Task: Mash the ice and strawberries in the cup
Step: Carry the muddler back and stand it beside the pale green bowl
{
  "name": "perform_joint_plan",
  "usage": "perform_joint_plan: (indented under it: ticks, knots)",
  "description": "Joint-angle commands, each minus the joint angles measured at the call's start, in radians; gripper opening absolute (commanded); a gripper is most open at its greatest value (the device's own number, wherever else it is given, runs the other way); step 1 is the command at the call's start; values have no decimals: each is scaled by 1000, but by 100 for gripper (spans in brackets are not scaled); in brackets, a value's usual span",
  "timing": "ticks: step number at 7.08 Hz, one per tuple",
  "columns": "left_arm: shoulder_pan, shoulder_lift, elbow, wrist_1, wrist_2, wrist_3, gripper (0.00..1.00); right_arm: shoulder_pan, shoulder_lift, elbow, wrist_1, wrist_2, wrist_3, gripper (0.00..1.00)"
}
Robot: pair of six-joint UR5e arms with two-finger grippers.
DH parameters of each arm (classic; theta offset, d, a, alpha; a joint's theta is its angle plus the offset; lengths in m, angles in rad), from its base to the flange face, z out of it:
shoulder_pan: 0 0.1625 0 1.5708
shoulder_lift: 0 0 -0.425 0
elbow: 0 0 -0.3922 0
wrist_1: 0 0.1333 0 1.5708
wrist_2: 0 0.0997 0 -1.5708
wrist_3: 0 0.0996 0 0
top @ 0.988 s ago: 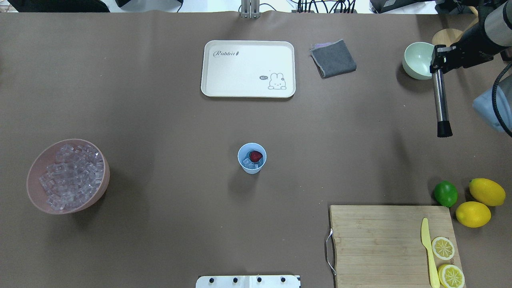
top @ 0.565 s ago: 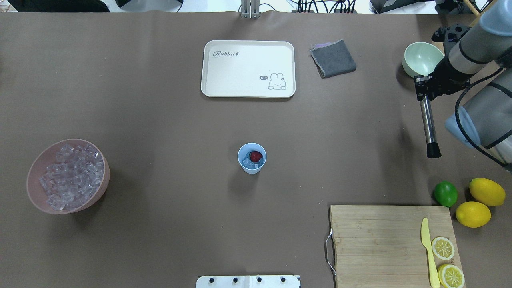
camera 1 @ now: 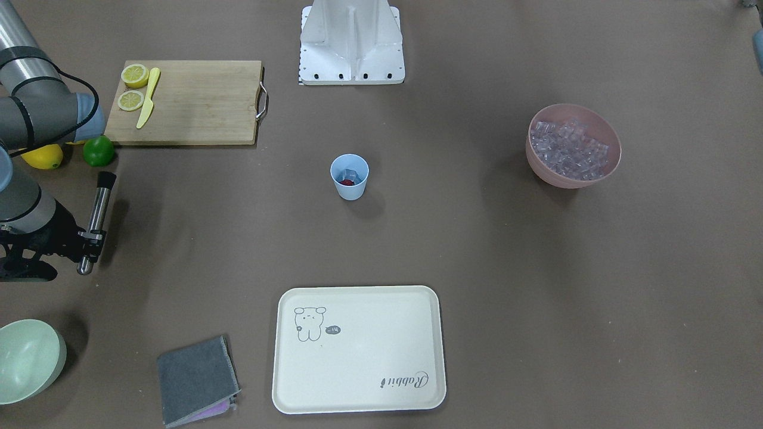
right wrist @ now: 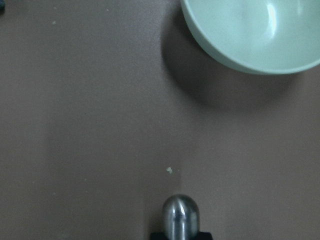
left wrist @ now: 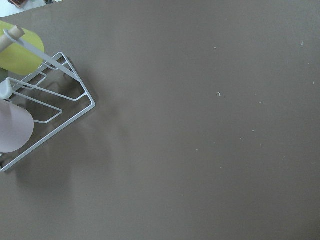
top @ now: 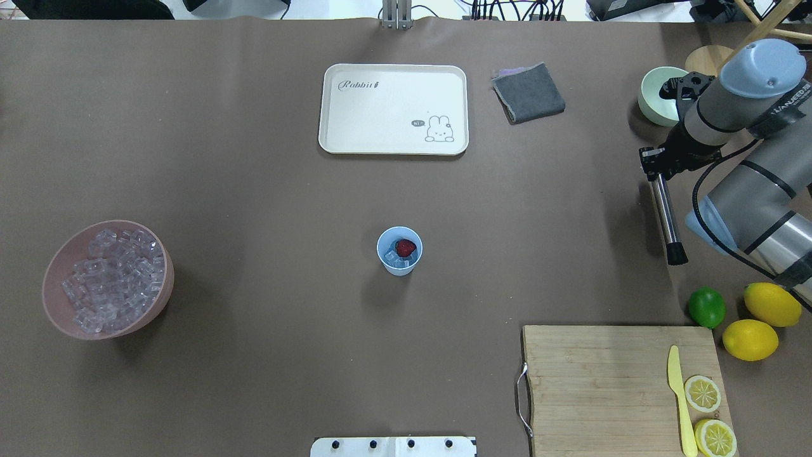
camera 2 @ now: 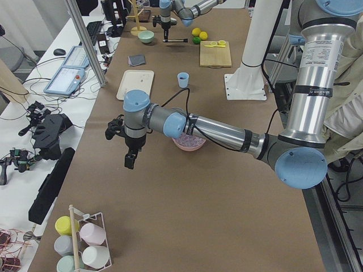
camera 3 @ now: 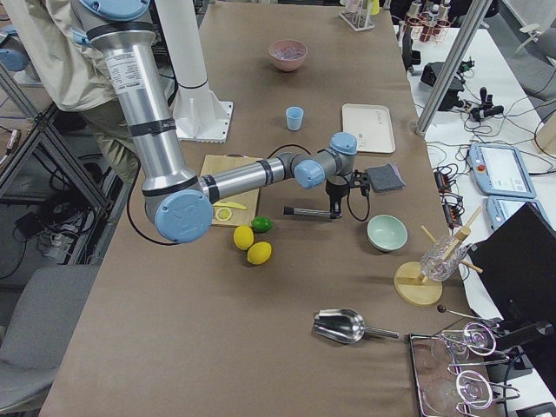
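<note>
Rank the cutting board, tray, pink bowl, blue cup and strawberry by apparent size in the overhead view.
1. cutting board: clearly largest.
2. tray and pink bowl: too close in apparent size to rank against each other.
3. cup: far smaller than both.
4. strawberry: smallest, lying inside the cup.

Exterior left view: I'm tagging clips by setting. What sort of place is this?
Probably a robotics lab staged as a drink-prep bench: a grey robot arm, a side bench of tangled black cables and blue-edged control tablets, plus props like the pink plastic bowl of clear ice cubes and wooden cutting board.
</note>
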Motion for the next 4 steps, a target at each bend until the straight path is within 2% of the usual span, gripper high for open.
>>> perform_joint_plan:
  ticks: [1,3,4]
  knots:
    - [0,0,0,0,0,1,98,-1,-1,-13,12,-2,-1,0]
    - [2,-1,-1,0,0,0,98,-1,-4,-21,12,-7,2,1]
    - [3,-1,-1,0,0,0,98,5,-3,-25,12,-17,9,57]
